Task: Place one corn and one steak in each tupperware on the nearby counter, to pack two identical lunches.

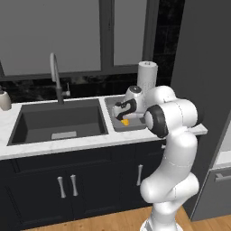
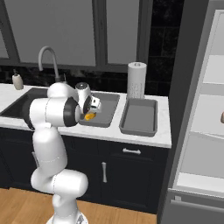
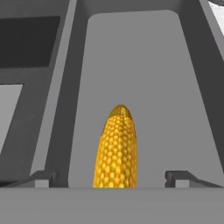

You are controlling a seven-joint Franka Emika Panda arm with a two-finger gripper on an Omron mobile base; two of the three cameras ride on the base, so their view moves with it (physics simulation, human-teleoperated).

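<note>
A yellow corn (image 3: 117,148) lies on the floor of the left grey tupperware (image 3: 183,87), lengthwise between my finger tips. My gripper (image 3: 111,178) is open, its fingertips (image 3: 43,178) standing wide apart on either side of the cob and clear of it. From the base views the gripper (image 1: 123,116) hangs low over the near end of that tupperware (image 1: 110,104), with the corn (image 1: 126,122) just under it. The same corn (image 2: 89,116) lies in the left tupperware (image 2: 109,99), and a second grey tupperware (image 2: 140,117) stands to its right on the counter (image 2: 164,131). The steak is out of view.
A dark sink basin (image 1: 58,122) with a tall faucet (image 1: 55,72) lies left of the trays. A paper towel roll (image 2: 136,79) stands behind them. An open fridge (image 2: 205,109) stands to the right, a small tan thing (image 2: 222,117) on its shelf.
</note>
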